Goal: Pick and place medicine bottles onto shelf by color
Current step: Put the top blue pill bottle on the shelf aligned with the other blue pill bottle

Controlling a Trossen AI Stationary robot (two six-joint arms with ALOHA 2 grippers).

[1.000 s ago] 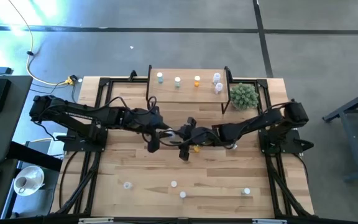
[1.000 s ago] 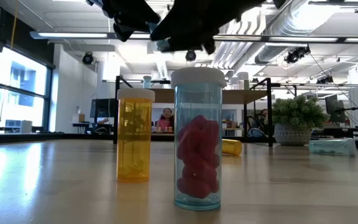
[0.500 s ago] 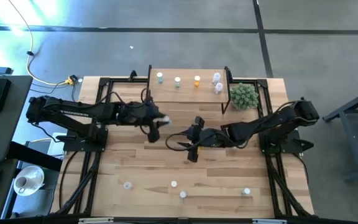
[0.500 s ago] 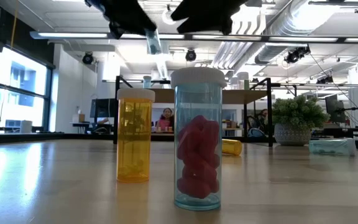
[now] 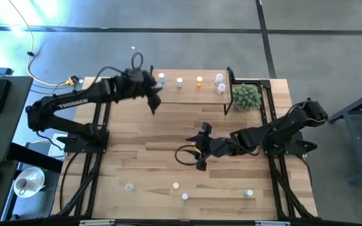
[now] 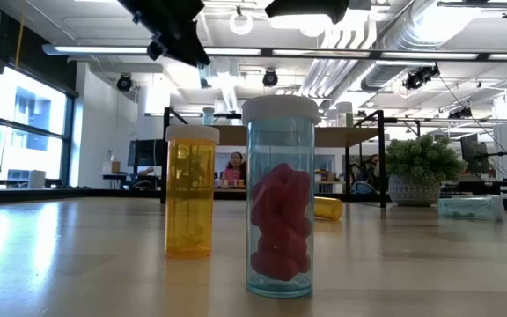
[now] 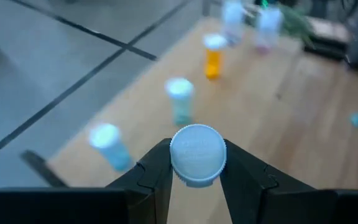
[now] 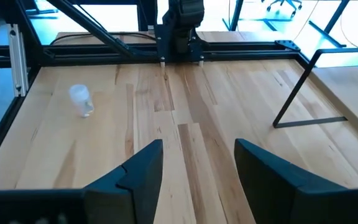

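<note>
Left gripper (image 7: 196, 163) raised by the shelf's (image 5: 190, 94) left end, pinching a white-capped bottle (image 7: 197, 155) (body hidden). Right gripper (image 8: 199, 163) low over mid-table, fingers spread, holding nothing.

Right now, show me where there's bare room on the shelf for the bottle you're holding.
The left gripper grips a white-capped bottle. The shelf is bare along its near strip, below the bottle row. The back edge is crowded: blue, green, orange, two clear bottles.

Held bottle (image 7: 197, 155): only white cap visible, body colour hidden. Shelf (image 7: 241, 93) bottles: blurred. Left gripper cropped at twelve o'clock, low view.
</note>
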